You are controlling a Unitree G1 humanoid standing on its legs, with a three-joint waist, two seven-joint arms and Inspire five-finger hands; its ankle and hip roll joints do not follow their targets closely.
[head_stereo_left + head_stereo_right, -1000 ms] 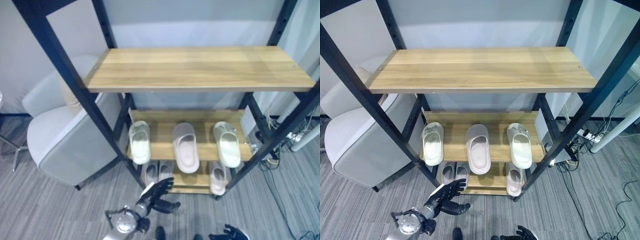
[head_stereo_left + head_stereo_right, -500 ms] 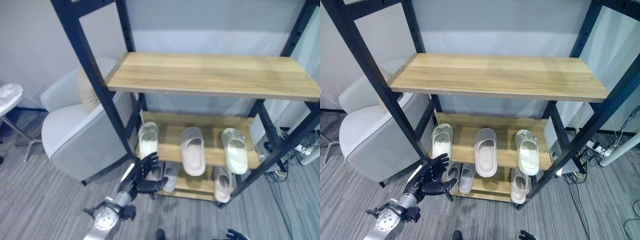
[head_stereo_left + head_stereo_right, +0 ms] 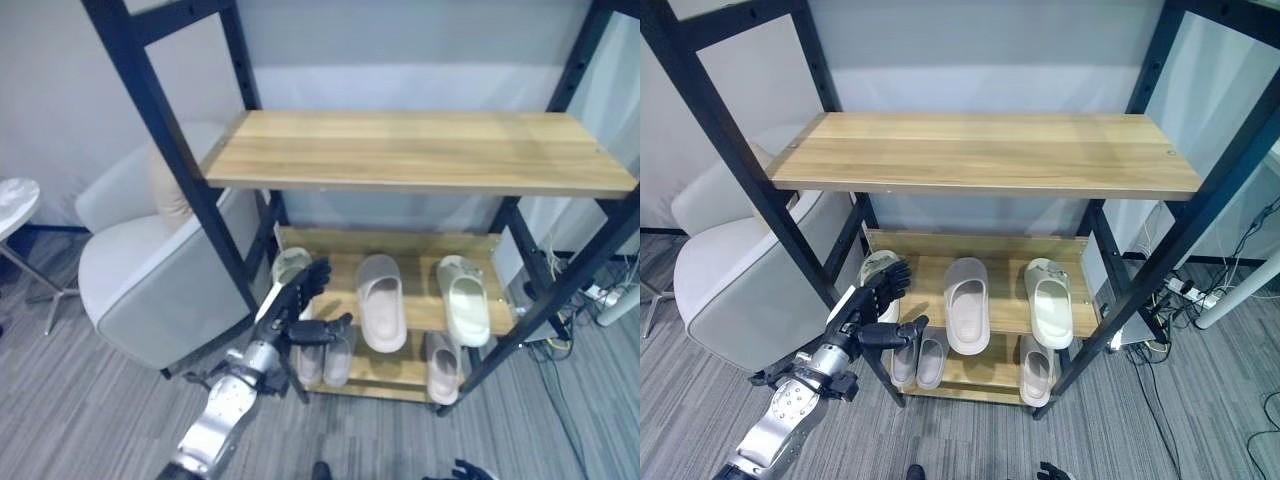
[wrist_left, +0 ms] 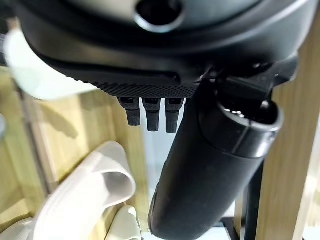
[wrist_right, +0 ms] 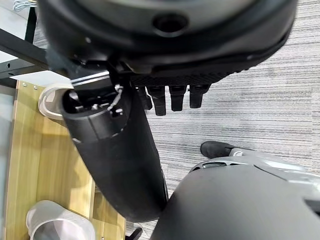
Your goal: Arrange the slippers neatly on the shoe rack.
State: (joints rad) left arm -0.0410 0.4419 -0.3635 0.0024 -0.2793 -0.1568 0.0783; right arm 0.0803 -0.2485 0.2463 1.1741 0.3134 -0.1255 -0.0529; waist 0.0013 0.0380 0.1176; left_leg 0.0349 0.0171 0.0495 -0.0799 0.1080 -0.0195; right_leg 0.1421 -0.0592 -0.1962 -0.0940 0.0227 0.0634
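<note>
Reaching in at the shoe rack [image 3: 985,165], the left hand [image 3: 872,310] hovers with fingers spread and nothing held, just in front of the pale green slipper [image 3: 289,266] at the left end of the rack's middle shelf. That slipper looks light, soft and foamy, likely best pinched across its strap or by the heel edge. The right hand [image 5: 150,75] hangs away from the rack, fingers relaxed and empty.

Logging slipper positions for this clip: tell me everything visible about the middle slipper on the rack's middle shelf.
The middle slipper is a pale pinkish-beige slide with a broad closed strap and a smooth, foam-like look. It lies flat, sole down, on the wooden middle shelf, lengthwise front to back, its near end reaching the shelf's front edge. It sits apart from the cream slippers on either side. The left hand, fingers open, is beside it without touching.
</note>
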